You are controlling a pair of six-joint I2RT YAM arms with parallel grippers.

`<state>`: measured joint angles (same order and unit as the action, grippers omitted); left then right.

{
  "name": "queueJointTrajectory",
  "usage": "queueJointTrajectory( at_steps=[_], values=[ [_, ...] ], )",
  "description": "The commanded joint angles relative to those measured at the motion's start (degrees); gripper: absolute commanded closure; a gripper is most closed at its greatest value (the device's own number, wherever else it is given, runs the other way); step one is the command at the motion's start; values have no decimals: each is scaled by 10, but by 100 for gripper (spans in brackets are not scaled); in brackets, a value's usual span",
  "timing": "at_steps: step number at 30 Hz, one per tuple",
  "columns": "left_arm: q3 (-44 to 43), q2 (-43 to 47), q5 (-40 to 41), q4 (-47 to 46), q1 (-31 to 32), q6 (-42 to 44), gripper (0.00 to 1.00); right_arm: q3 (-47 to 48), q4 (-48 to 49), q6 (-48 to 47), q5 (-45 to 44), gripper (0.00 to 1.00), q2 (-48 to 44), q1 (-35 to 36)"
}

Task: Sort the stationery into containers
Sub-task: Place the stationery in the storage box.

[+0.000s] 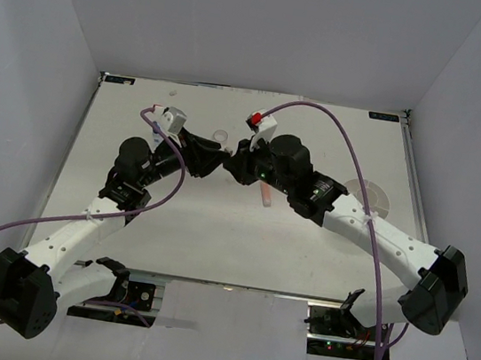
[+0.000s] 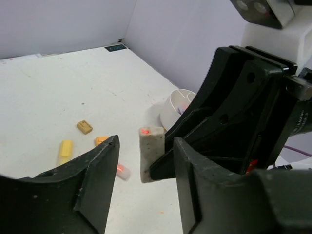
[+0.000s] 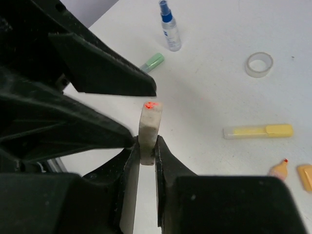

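Note:
A white speckled eraser [image 3: 149, 124] stands upright above the table, pinched between the fingers of my right gripper [image 3: 146, 146], which is shut on its lower half. In the left wrist view the same eraser [image 2: 151, 153] sits between the jaws of my left gripper [image 2: 146, 141], which is open, with a gap on each side of the eraser. The two grippers meet nose to nose over the table's middle, left gripper [image 1: 212, 156] facing right gripper [image 1: 236, 163]. The round white tub [image 1: 366, 198] with dividers stands to the right, also seen behind the eraser as a white tub [image 2: 176, 105].
On the table lie a blue-capped spray bottle [image 3: 169, 29], a green marker [image 3: 152, 62], a clear tape ring [image 3: 259, 64], a yellow highlighter [image 3: 258, 131], a brown eraser [image 2: 85, 126], a yellow eraser [image 2: 66, 147] and an orange piece [image 2: 101, 140].

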<state>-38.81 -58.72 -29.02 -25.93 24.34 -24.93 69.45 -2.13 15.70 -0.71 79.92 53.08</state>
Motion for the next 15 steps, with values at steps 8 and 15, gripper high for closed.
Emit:
queueJointTrajectory(
  at_steps=[8,15],
  values=[
    [-50,-13,98,101,3,6,2,-97,-61,-18,-151,92,-74,-55],
    [-92,-53,166,221,-10,46,2,-142,-149,-25,-198,92,-156,-220]
  ],
)
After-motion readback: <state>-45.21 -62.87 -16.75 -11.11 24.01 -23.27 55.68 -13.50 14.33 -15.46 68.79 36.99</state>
